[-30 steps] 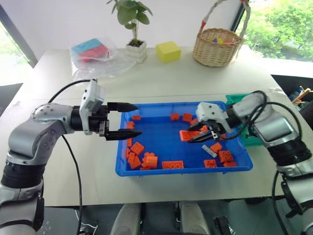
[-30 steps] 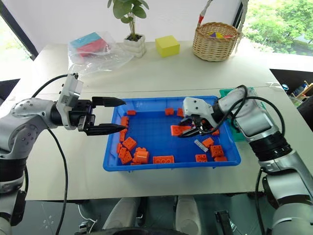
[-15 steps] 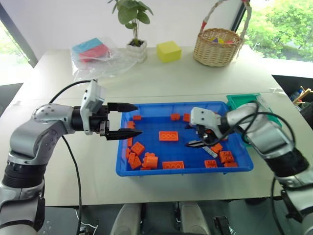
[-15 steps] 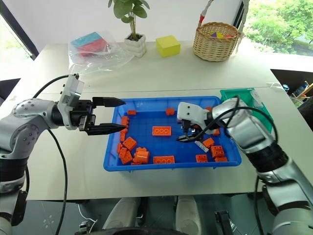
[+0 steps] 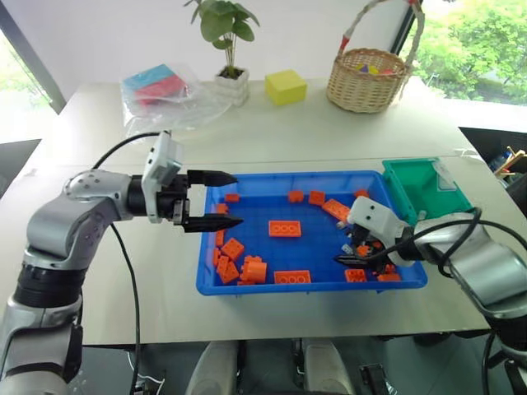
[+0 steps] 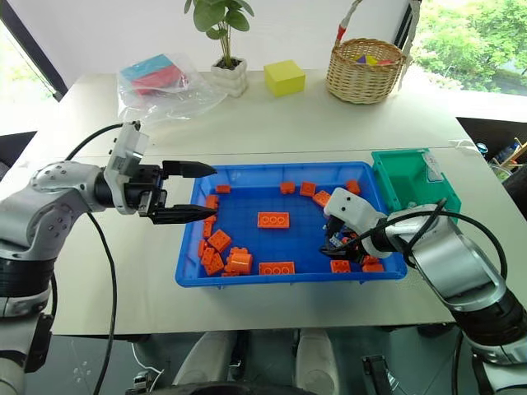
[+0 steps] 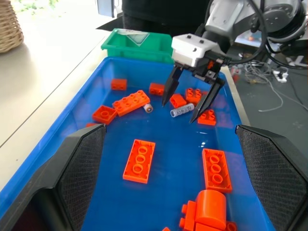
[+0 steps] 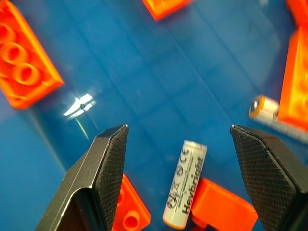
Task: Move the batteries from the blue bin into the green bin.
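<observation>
Your right fingers [image 7: 168, 91] gape wide astride a slim printed battery [image 8: 185, 190]; studded orange bricks [image 8: 219, 210] crowd it; left fingers [image 5: 207, 176] gape too.

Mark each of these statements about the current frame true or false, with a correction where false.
1. The right gripper is open above a battery in the blue bin. True.
2. The green bin sits at the bin's left end. False: it stands at the right end, by the far corner.
3. The left gripper holds an orange brick. False: it is open and empty, over the blue bin's left rim.
4. A second battery lies beside a long orange brick. True.
5. The wicker basket stands inside the blue bin. False: it stands at the far side of the table.
</observation>
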You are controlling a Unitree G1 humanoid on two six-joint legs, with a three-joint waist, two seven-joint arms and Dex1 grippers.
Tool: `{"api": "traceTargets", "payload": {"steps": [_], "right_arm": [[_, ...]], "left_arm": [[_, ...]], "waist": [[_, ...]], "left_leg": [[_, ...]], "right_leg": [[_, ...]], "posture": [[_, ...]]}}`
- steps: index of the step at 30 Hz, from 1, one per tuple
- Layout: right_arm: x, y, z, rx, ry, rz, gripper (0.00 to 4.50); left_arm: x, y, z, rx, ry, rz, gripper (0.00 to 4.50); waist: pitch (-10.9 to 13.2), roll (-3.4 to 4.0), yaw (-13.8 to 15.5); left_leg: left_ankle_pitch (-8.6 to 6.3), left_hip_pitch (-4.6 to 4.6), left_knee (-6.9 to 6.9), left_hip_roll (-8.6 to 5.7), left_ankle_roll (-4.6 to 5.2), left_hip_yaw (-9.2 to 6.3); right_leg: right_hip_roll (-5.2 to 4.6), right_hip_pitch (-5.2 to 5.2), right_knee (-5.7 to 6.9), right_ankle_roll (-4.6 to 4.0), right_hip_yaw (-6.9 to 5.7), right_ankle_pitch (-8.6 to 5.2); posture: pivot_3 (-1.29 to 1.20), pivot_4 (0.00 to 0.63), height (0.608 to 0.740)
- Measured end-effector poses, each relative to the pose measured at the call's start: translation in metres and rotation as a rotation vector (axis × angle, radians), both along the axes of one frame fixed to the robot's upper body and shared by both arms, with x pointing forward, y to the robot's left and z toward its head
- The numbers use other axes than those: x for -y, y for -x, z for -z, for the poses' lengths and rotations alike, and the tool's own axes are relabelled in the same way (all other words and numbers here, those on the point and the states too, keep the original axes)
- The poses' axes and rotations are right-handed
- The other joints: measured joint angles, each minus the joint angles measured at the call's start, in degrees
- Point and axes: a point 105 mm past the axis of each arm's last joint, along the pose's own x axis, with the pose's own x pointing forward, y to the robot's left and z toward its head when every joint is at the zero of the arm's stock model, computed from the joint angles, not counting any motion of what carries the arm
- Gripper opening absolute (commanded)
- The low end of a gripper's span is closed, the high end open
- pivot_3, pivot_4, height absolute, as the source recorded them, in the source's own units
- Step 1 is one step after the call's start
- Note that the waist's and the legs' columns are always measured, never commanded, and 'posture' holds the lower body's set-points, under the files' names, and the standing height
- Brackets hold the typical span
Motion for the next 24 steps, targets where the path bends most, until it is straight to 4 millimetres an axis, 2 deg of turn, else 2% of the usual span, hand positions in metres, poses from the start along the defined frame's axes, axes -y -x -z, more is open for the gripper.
{"api": "traceTargets", "payload": {"steps": [4, 5, 7, 12, 13, 19, 21, 24], "right_arm": [[0.006, 0.002, 0.008, -0.005, 0.008, 0.032, 3.46], [0.007, 0.003, 0.01, -0.009, 0.006, 0.036, 3.23], [0.009, 0.005, 0.011, -0.008, 0.004, 0.042, 2.67], [0.008, 0.01, 0.014, -0.006, 0.002, 0.024, 0.16], [0.008, 0.01, 0.013, -0.001, 0.006, 0.024, 0.03], [0.005, 0.007, 0.007, -0.001, -0.031, 0.027, 0.03], [0.003, 0.0, -0.006, 0.029, -0.062, 0.031, 0.03], [0.012, -0.019, -0.042, 0.118, -0.118, 0.093, 0.03]], "left_arm": [[0.0, -0.002, -0.002, 0.002, 0.003, 0.007, 4.5], [0.0, -0.002, -0.002, 0.003, 0.001, 0.007, 4.5], [0.0, -0.003, -0.003, 0.006, -0.001, 0.01, 4.5], [0.0, -0.001, -0.003, 0.004, -0.003, 0.023, 4.5], [0.0, -0.001, -0.003, 0.004, -0.003, 0.024, 4.5], [0.001, 0.0, -0.003, 0.005, -0.004, 0.029, 4.5], [0.002, 0.002, -0.004, 0.01, -0.005, 0.037, 4.5], [0.005, 0.005, -0.005, 0.016, -0.005, 0.053, 4.5]], "waist": [[0.0, 0.0, 0.33], [0.0, 0.0, 0.37], [0.0, 0.0, 0.39], [-0.01, -0.02, 0.4], [-0.01, -0.02, 0.4], [-0.01, -0.02, 0.3], [0.0, -0.01, 0.19], [0.0, -0.01, 0.34]], "left_leg": [[0.0, 0.0, 0.0, 0.0, 0.0, 0.0], [0.0, 0.0, 0.0, 0.0, 0.0, 0.0], [0.0, 0.0, 0.0, 0.0, 0.01, 0.01], [0.0, 0.01, 0.01, 0.0, 0.01, 0.0], [0.0, 0.01, 0.01, 0.0, 0.01, 0.0], [0.0, 0.01, 0.02, 0.01, 0.01, -0.01], [0.0, 0.01, 0.02, 0.01, 0.01, 0.0], [0.0, 0.01, 0.02, 0.01, 0.01, 0.0]], "right_leg": [[0.01, 0.0, 0.0, 0.0, -0.01, 0.0], [0.01, 0.0, 0.0, 0.0, -0.01, 0.0], [0.01, 0.01, -0.01, 0.0, -0.01, 0.0], [0.01, 0.05, -0.03, 0.0, -0.01, 0.0], [0.01, 0.05, -0.04, -0.01, -0.01, -0.01], [0.01, 0.06, -0.05, -0.01, -0.01, -0.01], [0.02, 0.04, -0.05, -0.01, -0.01, -0.01], [0.02, 0.04, -0.05, -0.01, -0.01, -0.01]], "posture": [[0.0, 0.15, 0.702], [0.0, 0.15, 0.702], [0.0, 0.15, 0.702], [0.0, 0.15, 0.702], [0.0, 0.15, 0.702], [0.0, 0.15, 0.702], [0.0, 0.15, 0.702], [0.0, 0.15, 0.702]]}}
